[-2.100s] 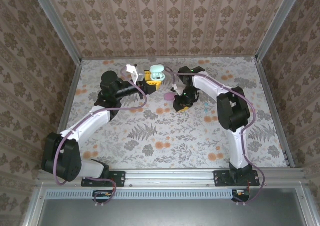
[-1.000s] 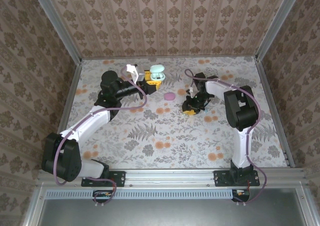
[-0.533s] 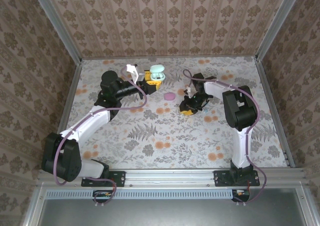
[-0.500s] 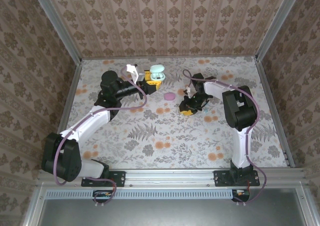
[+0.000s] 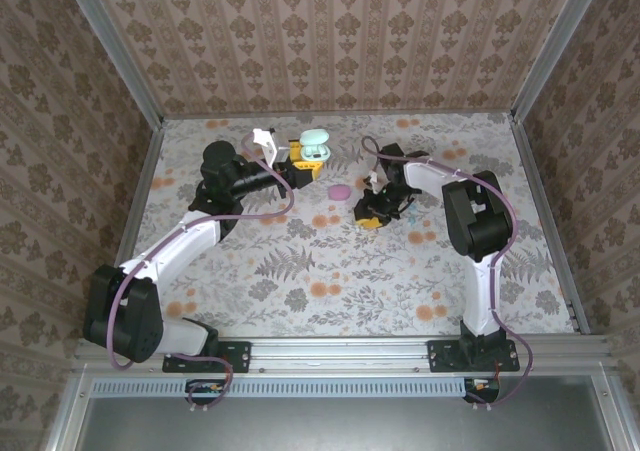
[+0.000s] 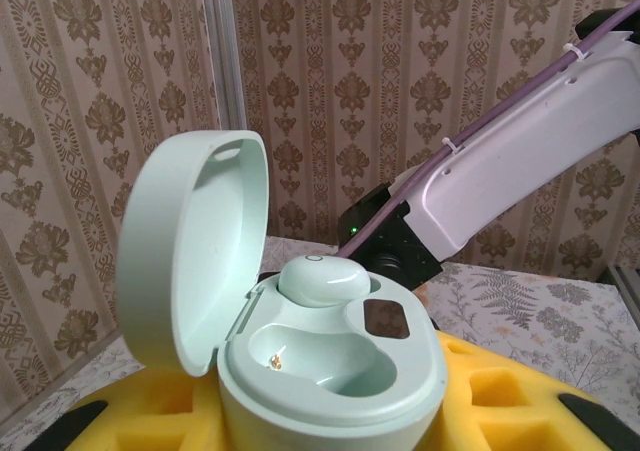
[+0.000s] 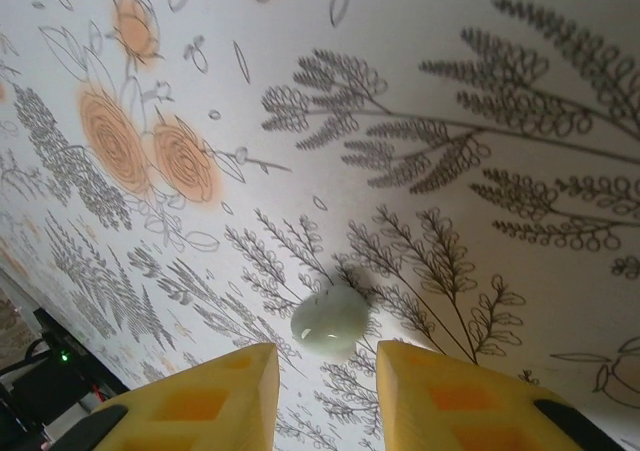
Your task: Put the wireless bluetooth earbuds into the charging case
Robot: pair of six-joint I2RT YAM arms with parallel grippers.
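One bud [image 6: 322, 279] seated in the case [image 6: 200, 241] my left pincer [image 6: 330, 416] clamps, second bud [image 7: 330, 323] on the worktop [image 7: 450, 71] ungripped, right pincer [image 7: 325, 376] narrowly apart right by it

We count one open mint charging case [image 6: 330, 416]; two earbuds, one earbud [image 6: 322, 276] in it, the other earbud [image 7: 330, 323] on the surface [image 7: 450, 71]; one pink oval object [image 5: 340, 191].

A pink oval case [image 5: 340, 191] lies on the floral table [image 5: 300, 271], wallpapered walls [image 5: 330, 41] around.
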